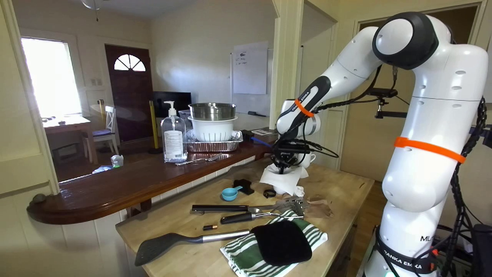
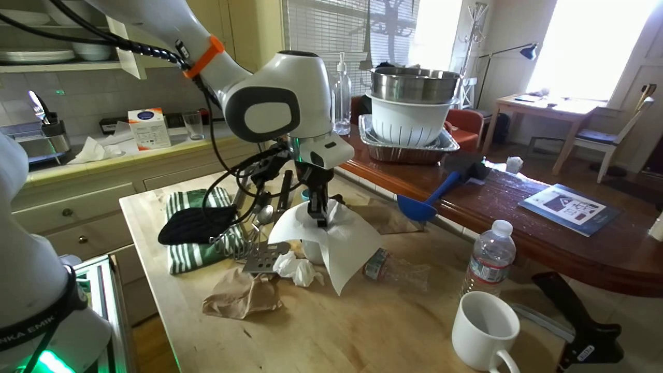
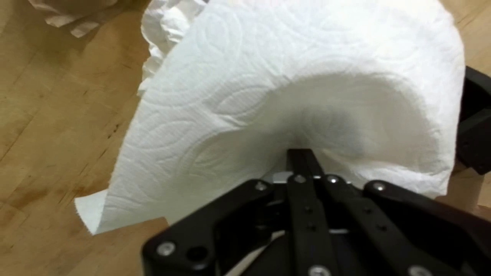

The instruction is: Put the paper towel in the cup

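I have the fingers [image 3: 302, 163] pressed together in the dip of the paper towel [image 2: 346, 241], which drapes over the cup [image 2: 312, 252]; one corner points down beside the cup. Its long axis I can't tell.

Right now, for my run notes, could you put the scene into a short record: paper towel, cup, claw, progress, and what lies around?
paper towel: draped over the cup, middle sunk, edges hanging outside
cup: mostly hidden, rim out of sight
claw: shut, reaching down into the sunken middle
progress: middle apparently inside; edges not yet in
near the cup: crumpled white tissue, crumpled brown paper
farther off: white mug near a standing bottle; striped cloth under a black pad
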